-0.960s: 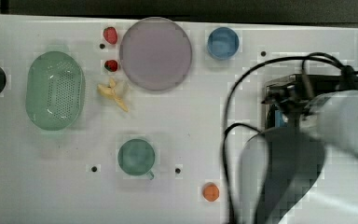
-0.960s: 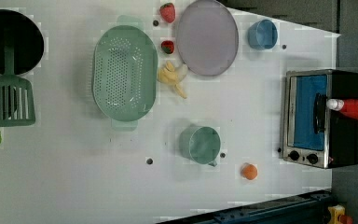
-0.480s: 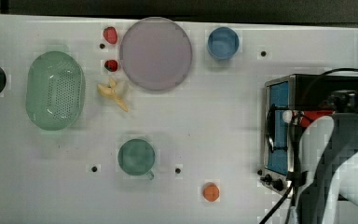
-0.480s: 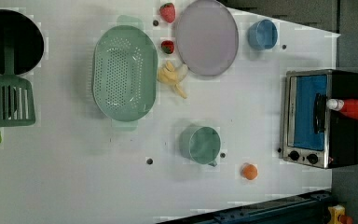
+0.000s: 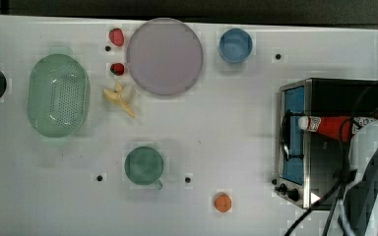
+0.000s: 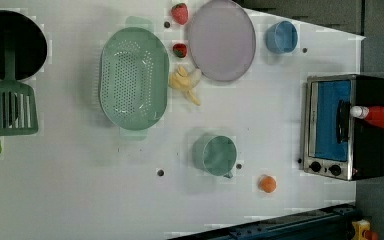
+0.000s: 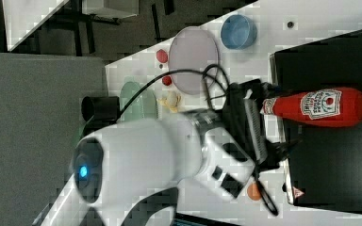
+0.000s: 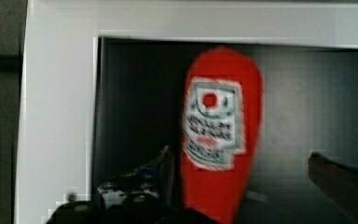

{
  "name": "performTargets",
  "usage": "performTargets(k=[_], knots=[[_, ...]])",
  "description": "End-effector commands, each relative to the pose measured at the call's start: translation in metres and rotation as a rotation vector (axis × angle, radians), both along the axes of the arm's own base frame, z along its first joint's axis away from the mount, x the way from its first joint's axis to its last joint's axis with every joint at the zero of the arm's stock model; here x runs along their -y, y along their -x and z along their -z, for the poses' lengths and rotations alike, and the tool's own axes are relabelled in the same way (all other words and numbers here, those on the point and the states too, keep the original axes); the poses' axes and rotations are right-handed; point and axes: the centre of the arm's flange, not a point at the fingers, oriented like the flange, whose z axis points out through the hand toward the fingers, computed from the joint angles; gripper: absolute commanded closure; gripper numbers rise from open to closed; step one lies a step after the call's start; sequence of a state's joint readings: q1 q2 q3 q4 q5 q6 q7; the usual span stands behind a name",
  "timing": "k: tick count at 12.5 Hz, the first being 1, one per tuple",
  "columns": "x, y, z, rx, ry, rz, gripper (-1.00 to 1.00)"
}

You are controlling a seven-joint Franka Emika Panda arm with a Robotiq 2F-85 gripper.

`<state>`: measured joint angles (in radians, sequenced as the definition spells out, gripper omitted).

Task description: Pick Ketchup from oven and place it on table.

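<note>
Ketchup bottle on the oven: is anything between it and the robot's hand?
No, nothing visible. In the wrist view the ketchup bottle lies on the black oven top, and the open hand has a finger on each side of it, with only bare gaps between.

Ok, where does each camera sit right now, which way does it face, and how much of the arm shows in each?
Top view: overhead, straight down on the table; the arm covers the oven's back.
Left view: overhead too, facing down; no arm.
Right view: high, oblique across the oven top; the arm's white body fills the middle.
Wrist view: close above the ketchup, open gripper fingers either side.
All four share the ketchup lying on the oven.
</note>
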<state>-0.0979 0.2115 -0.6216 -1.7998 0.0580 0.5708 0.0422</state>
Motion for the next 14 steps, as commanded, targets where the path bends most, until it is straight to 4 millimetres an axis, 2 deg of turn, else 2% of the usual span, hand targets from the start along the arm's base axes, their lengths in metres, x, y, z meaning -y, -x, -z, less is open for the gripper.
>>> performTargets(k=[1,4,10,11,13,14], knots=[[0.013,-0.006,0.05,-0.043,-0.019,0.037,-1.0],[0.028,-0.004,0.08,-0.079,-0.014,0.066,-1.0],[0.029,-0.009,0.106,-0.07,-0.045,0.097,-1.0],[0.029,-0.009,0.105,-0.068,-0.044,0.096,-0.9],[0.03,-0.007,0.108,-0.074,-0.048,0.1,-0.42],[0.029,-0.01,0.105,-0.069,-0.044,0.097,-0.27]])
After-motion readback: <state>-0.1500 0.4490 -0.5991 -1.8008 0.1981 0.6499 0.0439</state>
